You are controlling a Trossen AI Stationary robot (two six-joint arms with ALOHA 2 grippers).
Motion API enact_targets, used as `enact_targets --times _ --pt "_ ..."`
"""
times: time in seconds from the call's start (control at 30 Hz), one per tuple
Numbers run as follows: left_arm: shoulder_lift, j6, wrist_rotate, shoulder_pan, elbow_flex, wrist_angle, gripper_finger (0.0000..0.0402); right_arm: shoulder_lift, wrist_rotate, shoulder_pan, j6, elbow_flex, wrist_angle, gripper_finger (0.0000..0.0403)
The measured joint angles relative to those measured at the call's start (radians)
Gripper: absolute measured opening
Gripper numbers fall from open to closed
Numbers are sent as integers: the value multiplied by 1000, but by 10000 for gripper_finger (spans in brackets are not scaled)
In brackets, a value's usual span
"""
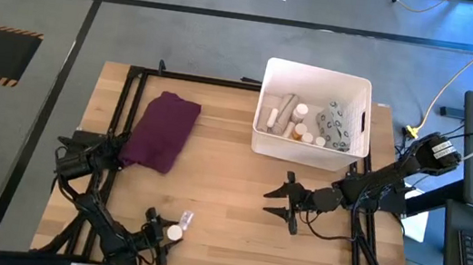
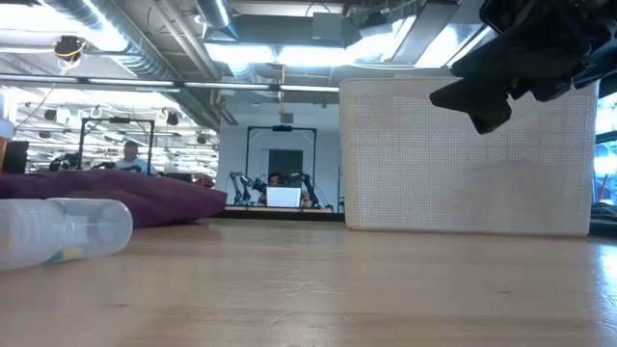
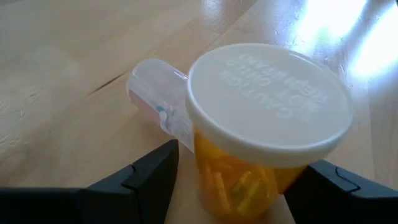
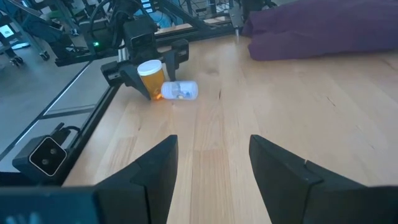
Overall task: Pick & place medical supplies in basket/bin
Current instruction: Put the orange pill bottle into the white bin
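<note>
The left gripper [image 1: 170, 236] sits low at the near edge of the surface [image 1: 221, 181], its fingers [image 3: 152, 171] spread either side of an upright orange pill bottle [image 3: 249, 168] with a white cap [image 3: 268, 99]. Whether the fingers press the bottle or just flank it cannot be told. A clear vial [image 3: 158, 96] lies on its side, touching the bottle on the side away from the gripper; in the low view it shows as a pale tube [image 2: 63, 229] lying on the wood.

The right gripper [image 1: 287, 203] hovers above the middle right of the surface with its fingers [image 4: 155, 165] apart and nothing between them, pointed toward the left arm's end of the surface.

The white bin [image 1: 314, 113] stands at the far right of the surface. Inside it lie several supplies: white bottles and tubes [image 1: 280, 113], small round containers [image 1: 309, 137] and a grey patterned pouch [image 1: 336, 126].

A purple cloth [image 1: 163, 130] lies folded at the far left, well apart from the bin.
</note>
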Motion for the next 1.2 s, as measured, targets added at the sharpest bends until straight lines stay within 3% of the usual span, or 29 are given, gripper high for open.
enact_targets --times 0.37,0.67,0.8,0.97,1.2 --pt "-1 -4 1 0 0 0 182 0 0 0 1 0 0 200" --pt "-38 18 68 4 0 -20 183 0 0 0 1 0 24 200" --pt "-100 69 147 28 0 -35 183 0 -32 -5 -4 32 29 200" --pt "-199 179 246 101 1 -25 183 0 -164 -45 -30 123 12 200" --pt "-336 517 532 275 1 89 183 2 -253 -59 -291 311 -327 200"
